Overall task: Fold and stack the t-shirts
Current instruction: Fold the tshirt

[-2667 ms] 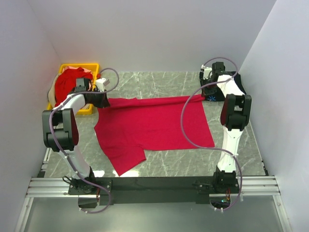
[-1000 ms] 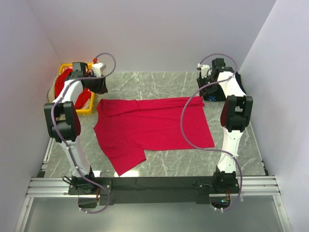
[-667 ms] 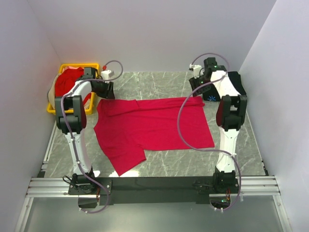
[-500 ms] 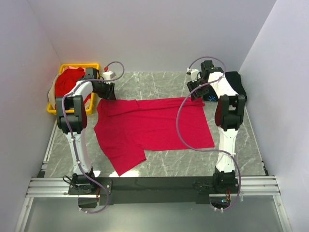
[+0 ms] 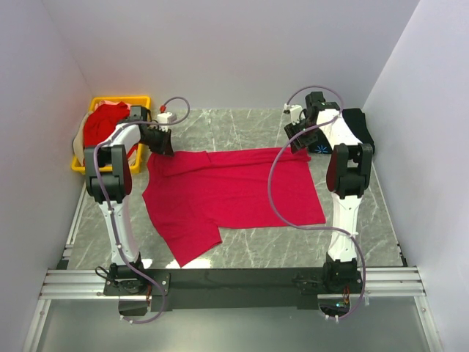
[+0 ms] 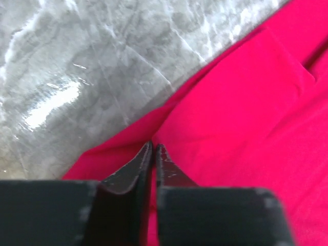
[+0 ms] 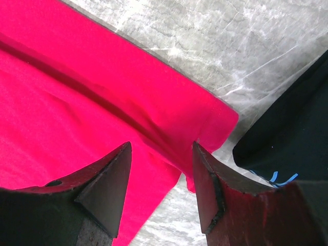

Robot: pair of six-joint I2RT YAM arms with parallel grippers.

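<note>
Red cloth is filling the middle of the top view. The red t-shirt (image 5: pixel 234 187) is lying spread flat on the grey marble table (image 5: pixel 242 125), with its far edge turned over in a narrow band. The left gripper (image 5: pixel 163 143) is sitting at the shirt's far left corner and the right gripper (image 5: pixel 297 141) at its far right corner. More red shirts (image 5: pixel 102 125) are lying heaped in the yellow basket (image 5: pixel 143 98) at far left. A black t-shirt (image 5: pixel 360 125) is lying at far right, beside the right arm.

From the left wrist, the left gripper (image 6: pixel 153 146) is pressing its fingers almost together, tips down on the red t-shirt (image 6: pixel 246 118) just inside its edge. It appears to be nipping a thin ridge of cloth. Bare table (image 6: pixel 102 51) is showing just beyond.

From the right wrist, the right gripper (image 7: pixel 161 146) is holding its fingers spread and is gripping nothing. It is straddling the turned-over band of the red t-shirt (image 7: pixel 77 92) near the corner. The black t-shirt (image 7: pixel 287 128) is lying just beside that corner, apart from it.

The shirt is looking light, soft and limp, so it will probably be sagging and creasing between any two held points. Pinching both far corners through both layers of the band is looking like the surest hold. The right gripper will need to be keeping clear of the black cloth.
</note>
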